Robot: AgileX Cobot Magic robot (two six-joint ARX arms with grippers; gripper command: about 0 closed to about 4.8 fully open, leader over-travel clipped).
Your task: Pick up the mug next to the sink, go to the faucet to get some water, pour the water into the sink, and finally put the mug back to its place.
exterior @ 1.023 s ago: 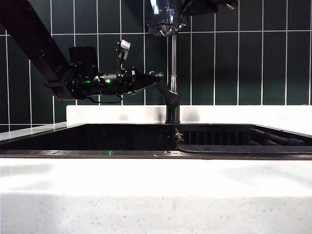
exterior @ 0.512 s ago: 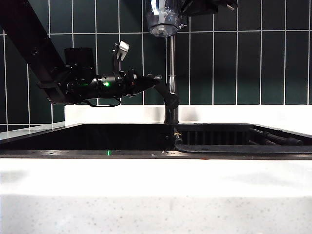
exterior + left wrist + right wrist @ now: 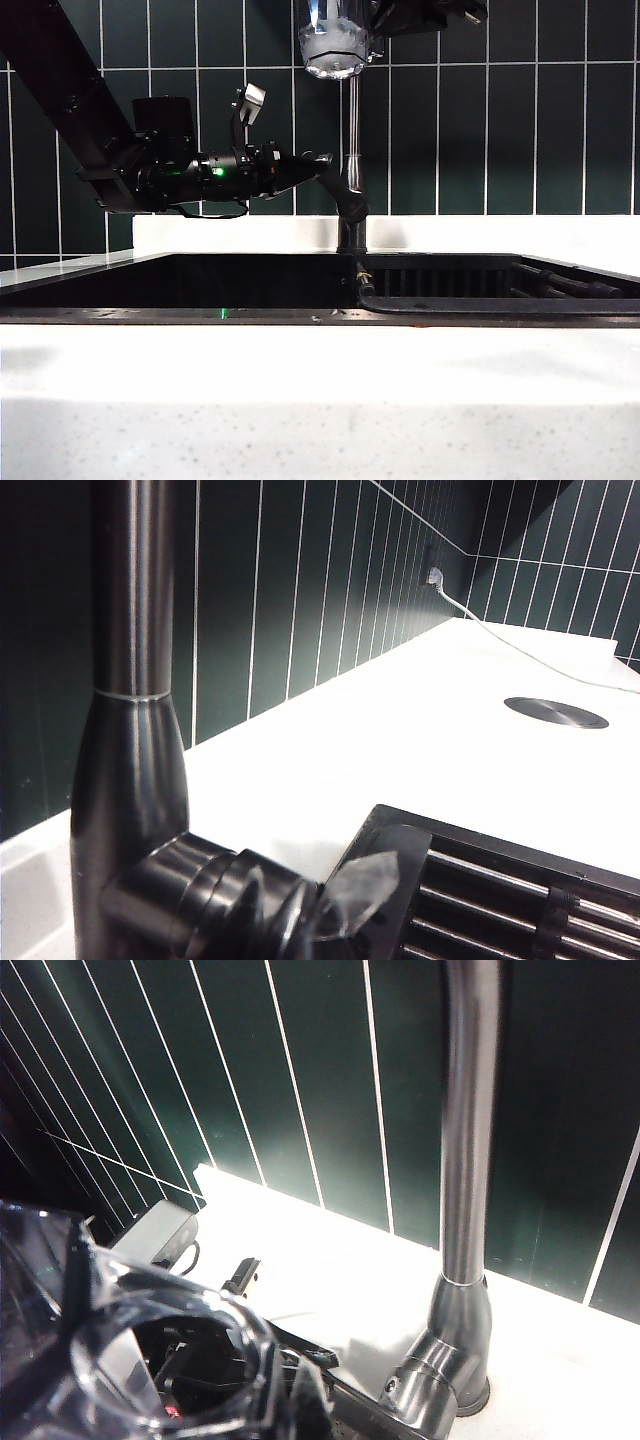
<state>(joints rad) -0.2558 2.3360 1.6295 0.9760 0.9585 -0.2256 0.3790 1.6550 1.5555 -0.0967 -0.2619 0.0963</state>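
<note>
Mug [image 3: 333,40] hangs high above the sink [image 3: 200,285], clamped in my right gripper [image 3: 385,20]; my left gripper [image 3: 318,165], narrowed, pinches the faucet [image 3: 351,190] lever at left.

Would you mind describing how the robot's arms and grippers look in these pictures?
The left arm is a black boxy link ending in a black cylindrical wrist with small green lights, a looping black cable beneath and a pale grey bracket on top. The left gripper tapers into slim black fingers. Of the right gripper only a black block shows at the exterior view's top edge; its fingers are not visible.
</note>
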